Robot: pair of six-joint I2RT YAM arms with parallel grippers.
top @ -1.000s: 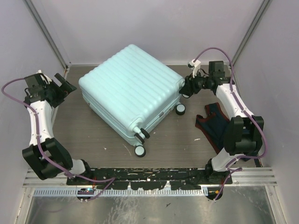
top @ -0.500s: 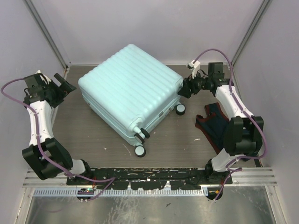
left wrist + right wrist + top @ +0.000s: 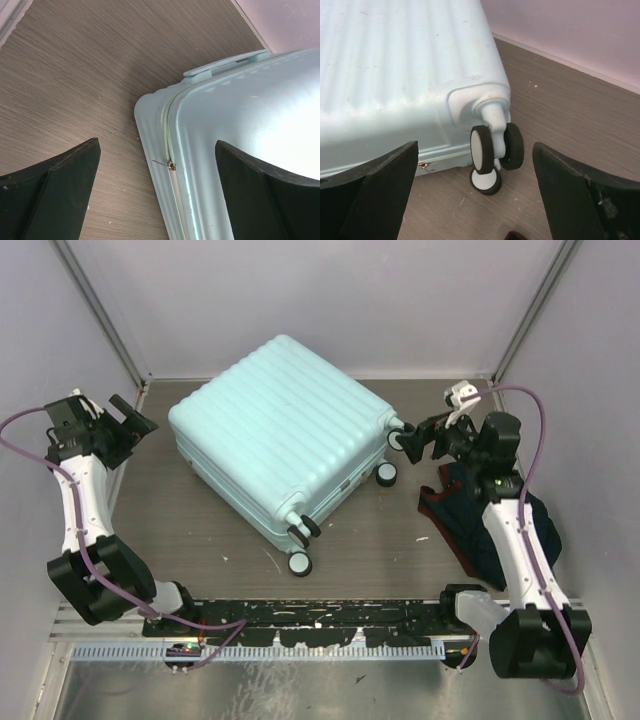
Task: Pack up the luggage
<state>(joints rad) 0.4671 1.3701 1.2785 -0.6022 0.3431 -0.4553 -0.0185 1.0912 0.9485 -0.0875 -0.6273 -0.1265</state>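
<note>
1. You are working on a grey wood-grain table (image 3: 200, 530) boxed in by plain pale walls (image 3: 300, 290).
2. Since a second ago your right arm has swung. Its elbow has moved out toward the near right, and now sits lower. The right gripper (image 3: 412, 436) has stayed just beside the suitcase's right corner.
3. Your left arm has barely shifted, and the luggage has not moved.
4. The luggage (image 3: 280, 430) lies flat and closed in the middle of the table, turned at an angle. Its shell is pale mint, hard, glossy and ribbed, with rounded corners.
5. The left gripper (image 3: 128, 418) hangs off the suitcase's left corner with its fingers spread wide. Its camera shows the zip seam, a small metal zipper pull (image 3: 171, 164) and a moulded handle (image 3: 225, 65).
6. The right gripper's fingers are also wide apart, framing a dark-tyred twin wheel (image 3: 497, 147) on a white stem.
7. A crumpled dark garment (image 3: 450, 502) with red trim lies on the table to the right of the suitcase.
</note>
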